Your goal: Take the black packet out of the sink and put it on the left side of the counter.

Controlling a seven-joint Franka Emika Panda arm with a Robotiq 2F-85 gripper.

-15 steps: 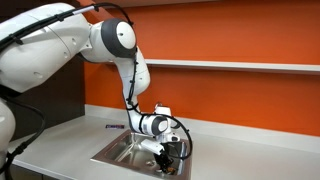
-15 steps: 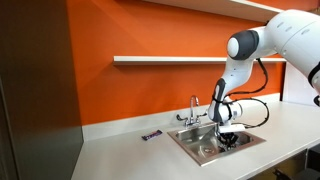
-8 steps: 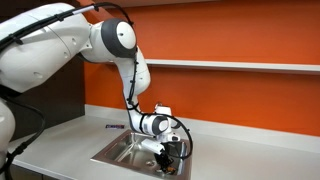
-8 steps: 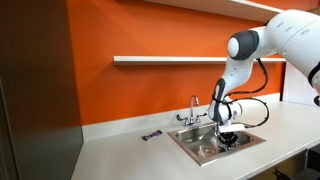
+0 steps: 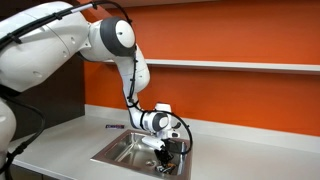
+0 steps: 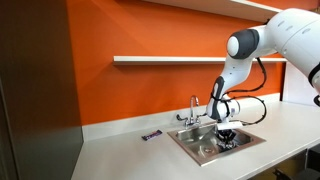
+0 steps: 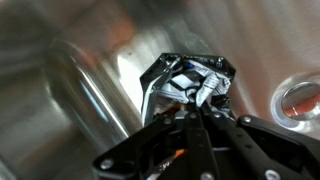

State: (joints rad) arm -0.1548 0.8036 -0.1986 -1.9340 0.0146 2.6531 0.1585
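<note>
In the wrist view the black packet (image 7: 185, 75) is crumpled and shiny, with white print, and hangs over the steel sink floor (image 7: 70, 60). My gripper (image 7: 195, 105) is shut on its middle. In both exterior views the gripper (image 5: 166, 158) (image 6: 226, 139) is down inside the sink basin (image 5: 116, 155) (image 6: 192, 142). The packet is too small there to make out. The counter (image 6: 120, 150) stretches away beside the sink.
A faucet (image 6: 194, 108) stands at the sink's back rim. A small purple packet (image 6: 151, 135) lies on the counter beside the sink; it also shows in an exterior view (image 5: 115, 127). A drain (image 7: 298, 100) is in the sink floor. An orange wall and a shelf (image 6: 165, 60) are behind.
The wrist and gripper have risen slightly within the sink, still closed on the packet. Nothing else has moved.
</note>
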